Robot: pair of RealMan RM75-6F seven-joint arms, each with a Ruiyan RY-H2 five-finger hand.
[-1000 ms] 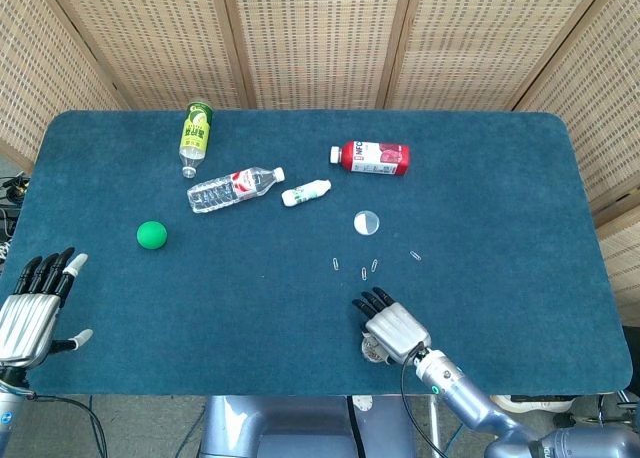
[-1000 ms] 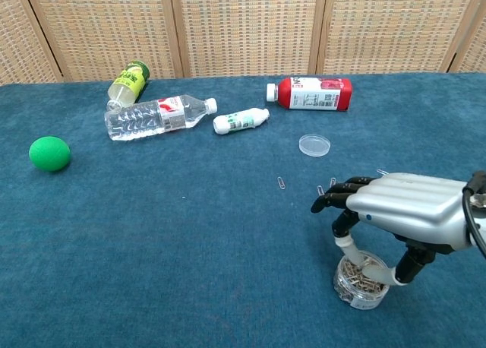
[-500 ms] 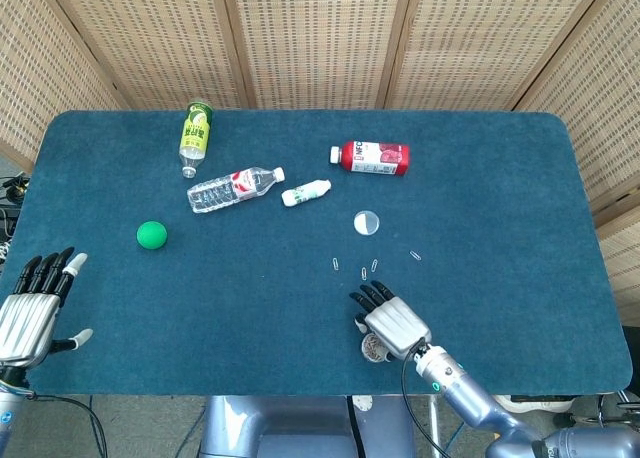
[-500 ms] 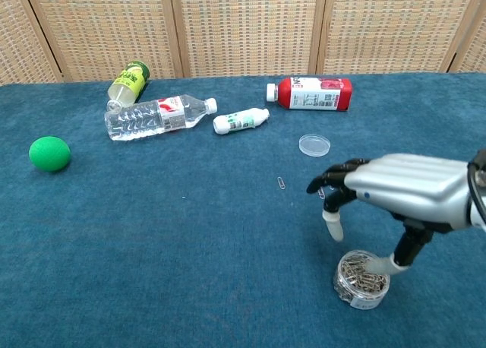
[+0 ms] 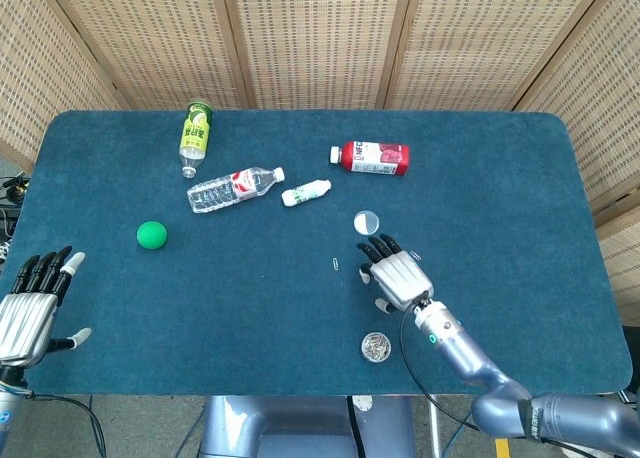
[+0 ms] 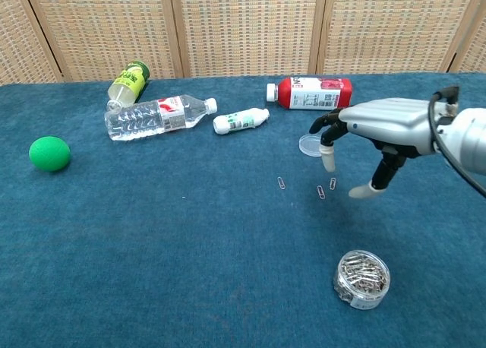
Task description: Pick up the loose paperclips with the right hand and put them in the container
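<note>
The clear round container [image 6: 362,278] full of paperclips stands near the front edge, also seen from the head view as the container [image 5: 376,347]. Loose paperclips lie on the blue cloth: one paperclip [image 6: 282,183] to the left, two paperclips [image 6: 320,192] close together. Only one paperclip [image 5: 335,264] shows plainly in the head view. My right hand [image 6: 376,128] hovers over the pair with fingers spread and nothing in it; the head view shows the right hand [image 5: 396,275] just beyond the container. My left hand [image 5: 30,303] rests open at the table's front left corner.
A clear round lid [image 6: 311,145] lies just behind the right hand. Farther back lie a red bottle [image 6: 311,93], a small white bottle [image 6: 241,121], a clear water bottle [image 6: 156,116] and a green-capped bottle [image 6: 127,82]. A green ball [image 6: 49,153] sits at the left.
My right hand has risen off the container and moved away from the front edge, now hanging over the loose paperclips. The container stays put. The left hand has not moved.
</note>
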